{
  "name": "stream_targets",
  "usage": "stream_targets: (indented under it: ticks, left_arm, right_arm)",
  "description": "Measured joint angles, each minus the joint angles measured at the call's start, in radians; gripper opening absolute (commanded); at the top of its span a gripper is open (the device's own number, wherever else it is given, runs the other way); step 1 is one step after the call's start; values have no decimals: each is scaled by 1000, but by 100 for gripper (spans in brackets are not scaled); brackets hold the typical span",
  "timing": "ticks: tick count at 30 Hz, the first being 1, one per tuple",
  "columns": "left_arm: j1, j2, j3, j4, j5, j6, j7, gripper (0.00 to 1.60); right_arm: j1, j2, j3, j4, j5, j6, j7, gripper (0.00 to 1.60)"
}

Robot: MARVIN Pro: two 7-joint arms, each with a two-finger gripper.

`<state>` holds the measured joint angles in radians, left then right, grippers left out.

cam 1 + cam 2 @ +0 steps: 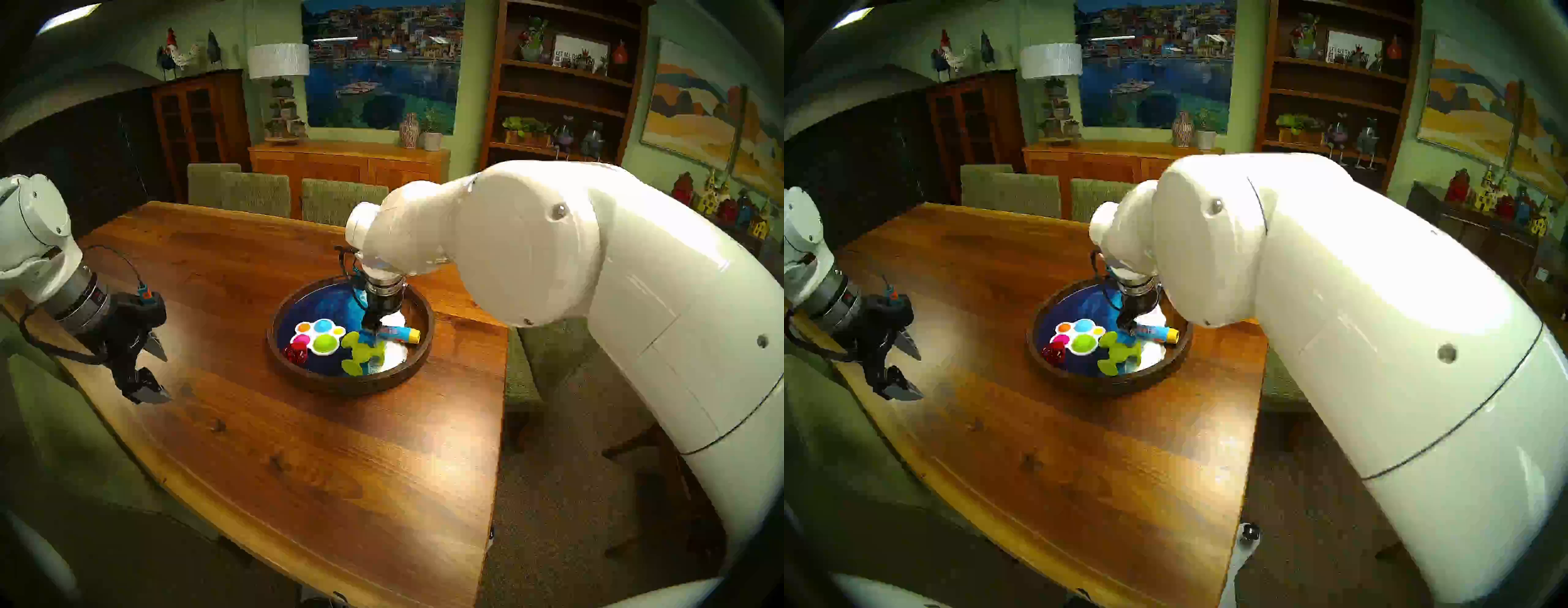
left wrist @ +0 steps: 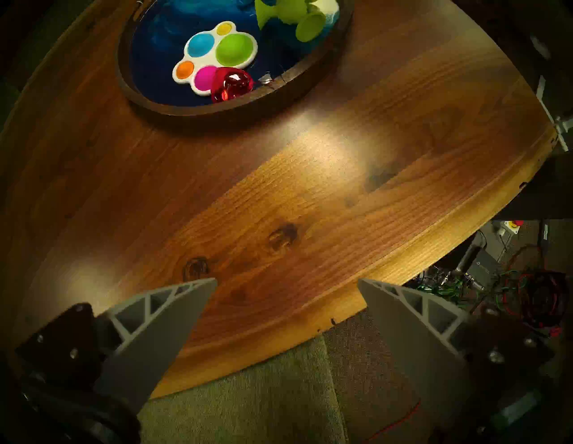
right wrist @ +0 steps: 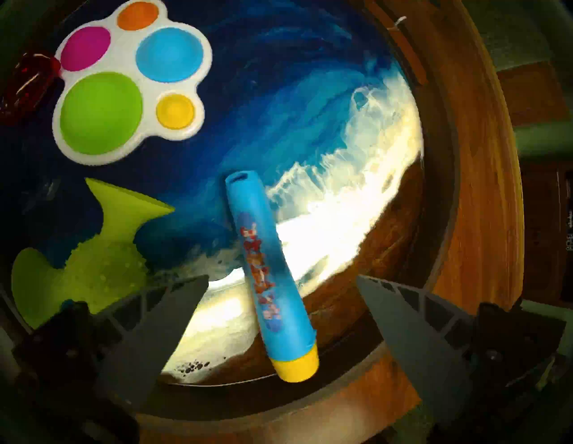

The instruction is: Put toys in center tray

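a dining room with green walls, shelves and a harbour painting surrounds a long wooden tabletop. nearest, at the tabletop's left edge, the left gripper hangs with its fingers wide apart and nothing between them. further in sits the round tray, holding all four toys: the red faceted piece against the near rim, the white paw pad, the lime suction toy, and the blue tube, its yellow cap propped on the rim. above the tube, the right gripper has its fingers spread, clear of it. the risk: lifting away could clip the tilted tube and roll it over the rim.
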<state>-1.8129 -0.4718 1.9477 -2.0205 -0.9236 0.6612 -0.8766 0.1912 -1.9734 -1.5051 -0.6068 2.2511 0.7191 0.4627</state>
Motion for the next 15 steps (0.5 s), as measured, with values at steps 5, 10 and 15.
stream_targets:
  ticks: [5,10,15]
  left_arm:
    - [2,0,-10,0,1,-3,-6,160]
    - [8,2,-21,1,4,-4,-11,160]
    - [14,6,-27,0,10,-5,-12,160]
  right_arm:
    - [13,-2,-17,24,-19,57,79,160]
    - [41,-15,-26,35,-37,117,164,160]
    - [72,-31,-29,57,-47,174,232,160]
